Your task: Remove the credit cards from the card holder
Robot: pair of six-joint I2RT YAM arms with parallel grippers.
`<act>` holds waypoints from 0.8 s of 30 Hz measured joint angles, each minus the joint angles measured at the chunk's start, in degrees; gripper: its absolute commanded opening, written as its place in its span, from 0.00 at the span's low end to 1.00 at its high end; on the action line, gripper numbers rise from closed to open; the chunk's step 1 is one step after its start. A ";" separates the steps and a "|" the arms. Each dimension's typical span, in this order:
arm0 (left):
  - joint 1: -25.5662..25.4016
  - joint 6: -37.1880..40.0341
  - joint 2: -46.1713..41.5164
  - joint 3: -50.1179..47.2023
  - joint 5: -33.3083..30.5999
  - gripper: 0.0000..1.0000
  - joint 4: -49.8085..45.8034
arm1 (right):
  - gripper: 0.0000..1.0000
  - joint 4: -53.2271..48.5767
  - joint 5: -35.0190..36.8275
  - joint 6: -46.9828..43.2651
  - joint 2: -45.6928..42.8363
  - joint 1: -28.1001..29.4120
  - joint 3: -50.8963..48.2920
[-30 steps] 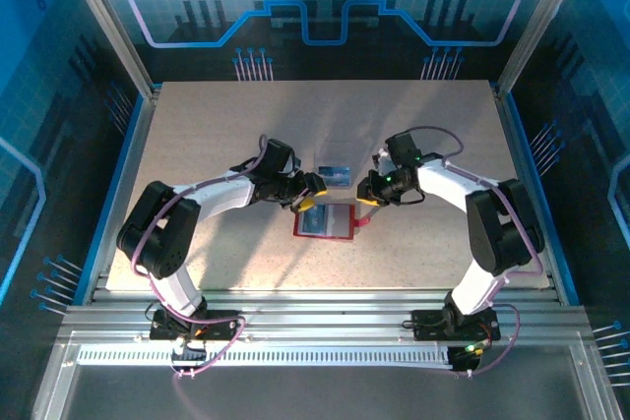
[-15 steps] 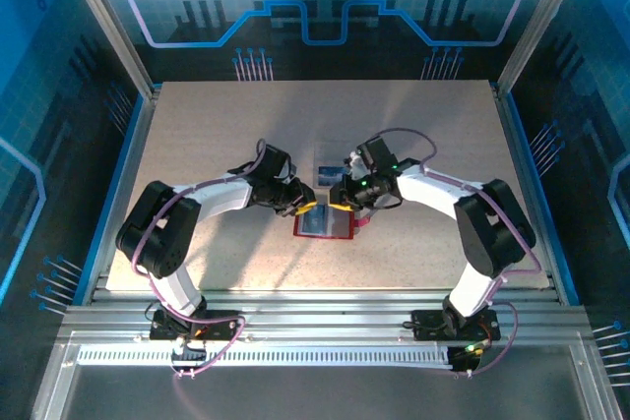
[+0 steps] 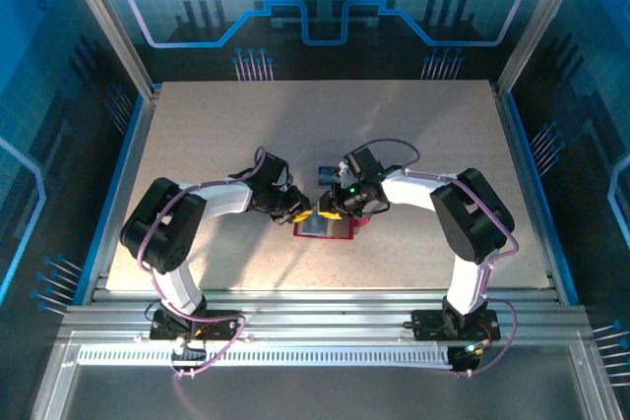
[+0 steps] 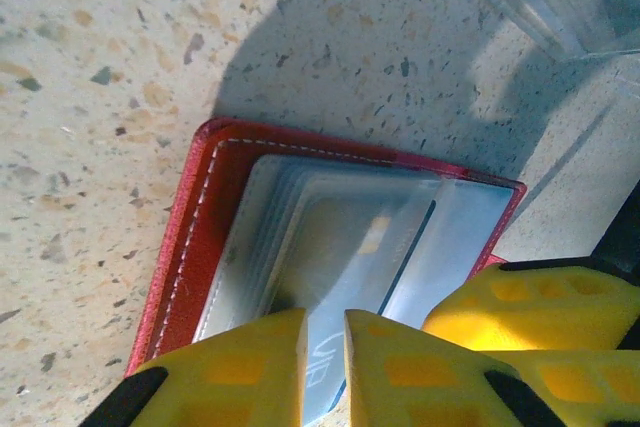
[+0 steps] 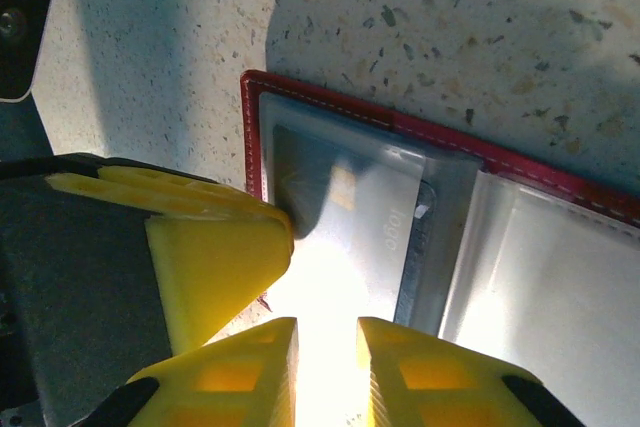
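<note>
The red card holder [image 3: 325, 230] lies open at the table's middle, grey pockets up [image 4: 260, 237] [image 5: 520, 267]. A pale card [image 4: 345, 247] [image 5: 385, 217] with faint print sticks partly out of its pocket toward both grippers. My left gripper [image 3: 301, 212] [image 4: 325, 322] is over the card's outer end, its jaws closed to a narrow slit with the card's face showing through. My right gripper [image 3: 331, 207] [image 5: 328, 332] is right beside it, also nearly closed over the glaring card end. A clear plastic box with something blue in it stands on the table just behind the holder.
The two grippers nearly touch over the holder: right fingers [image 4: 530, 307] crowd the left wrist view, a left finger [image 5: 215, 267] crowds the right wrist view. Speckled tabletop [image 3: 217, 125] lies around them. Blue rails [image 3: 123, 179] edge both sides.
My right gripper has swung left from the holder's right side over the middle of its far edge, next to the left gripper. The left gripper has shifted slightly. The holder stays put.
</note>
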 measured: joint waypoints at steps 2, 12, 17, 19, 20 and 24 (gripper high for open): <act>0.00 0.00 0.00 0.02 0.02 0.18 0.00 | 0.24 0.13 -0.17 0.00 0.17 0.00 0.00; 0.00 0.17 0.00 0.02 0.02 0.18 -0.04 | 0.25 0.11 -1.03 -0.02 0.35 0.02 0.00; 0.00 0.22 0.00 0.02 0.04 0.18 -0.17 | 0.25 0.04 -1.05 -0.07 0.35 0.02 0.00; 0.00 0.35 0.00 0.02 0.02 0.17 -0.37 | 0.25 -0.17 -1.05 -0.13 0.44 0.20 0.02; 0.00 0.39 0.00 0.02 0.02 0.17 -0.46 | 0.25 -0.35 -1.05 -0.26 0.50 0.33 0.04; 0.00 0.39 0.00 0.02 0.02 0.17 -0.46 | 0.25 -1.42 -1.03 -0.70 0.83 0.76 0.33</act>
